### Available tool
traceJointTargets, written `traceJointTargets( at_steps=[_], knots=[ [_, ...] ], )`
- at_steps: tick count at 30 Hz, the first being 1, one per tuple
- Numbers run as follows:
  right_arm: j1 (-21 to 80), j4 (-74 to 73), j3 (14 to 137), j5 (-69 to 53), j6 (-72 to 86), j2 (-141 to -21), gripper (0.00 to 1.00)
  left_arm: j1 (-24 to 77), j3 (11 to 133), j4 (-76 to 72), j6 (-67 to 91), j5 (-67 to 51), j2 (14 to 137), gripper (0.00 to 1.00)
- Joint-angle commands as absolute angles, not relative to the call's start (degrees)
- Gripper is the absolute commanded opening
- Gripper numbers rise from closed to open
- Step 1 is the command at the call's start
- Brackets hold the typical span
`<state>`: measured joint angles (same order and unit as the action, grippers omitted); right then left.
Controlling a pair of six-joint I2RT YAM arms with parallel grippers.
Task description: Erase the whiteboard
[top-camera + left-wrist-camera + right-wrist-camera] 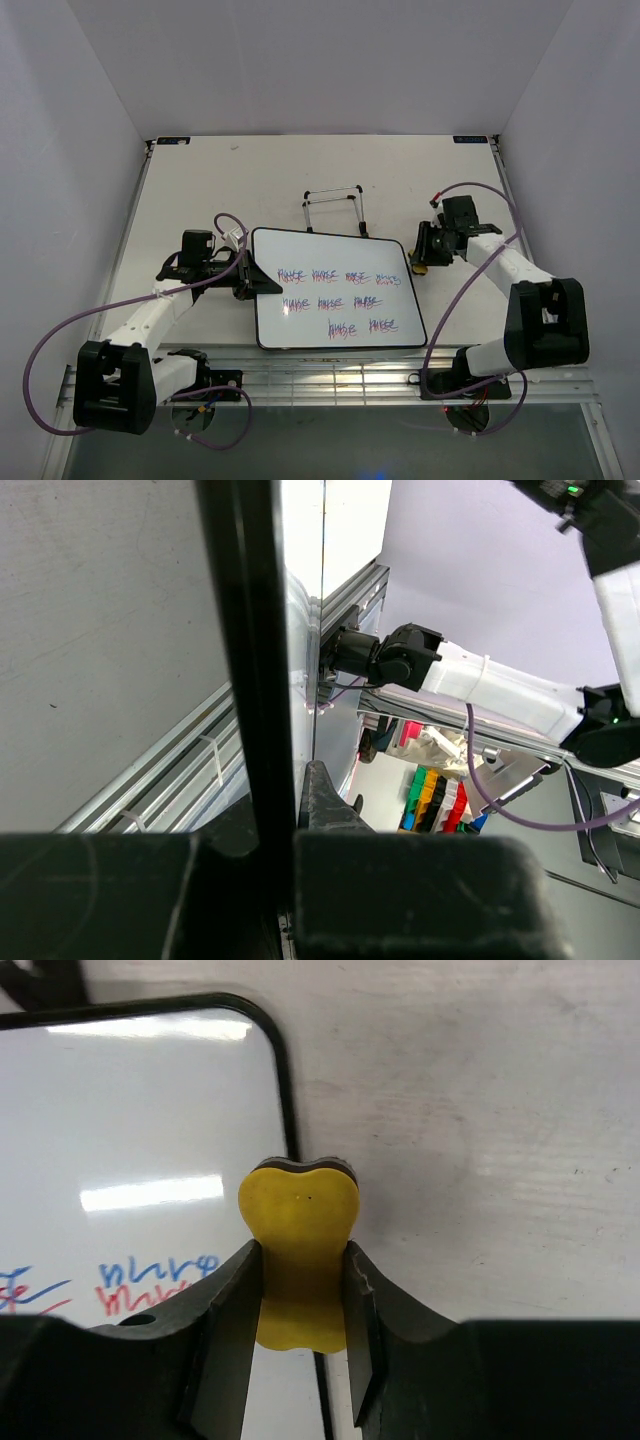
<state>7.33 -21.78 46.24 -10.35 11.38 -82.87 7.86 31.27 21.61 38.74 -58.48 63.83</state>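
The whiteboard [300, 252] lies on the table with rows of red-blue scribbles [340, 300] across its middle and lower part. My left gripper [250, 276] is shut on the board's left edge; in the left wrist view its black frame [240, 630] runs between my fingers [325, 800]. My right gripper [418, 262] is shut on the small yellow bone-shaped eraser [300, 1210], held over the board's right edge near its top corner. The right wrist view shows the board's white surface [150, 1110] and a few scribbles at the lower left.
A thin wire stand [335, 205] sits on the table just behind the board. The table's aluminium front rail [330, 375] runs below the board. White walls close in on both sides. Purple cables loop off both arms.
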Motion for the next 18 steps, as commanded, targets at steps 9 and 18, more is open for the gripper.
traceJointTargets(
  at_steps=[9,18],
  knots=[
    [32.93,-14.27,50.44,-16.25,17.3,-76.46,0.13,8.17,31.82,21.01,33.31,-44.82,62.4,0.0],
    [55.62,-14.67,70.98,-8.88,14.24,-91.22,0.11,8.17,31.38,19.95,33.49,-45.88,61.88,0.0]
  ],
)
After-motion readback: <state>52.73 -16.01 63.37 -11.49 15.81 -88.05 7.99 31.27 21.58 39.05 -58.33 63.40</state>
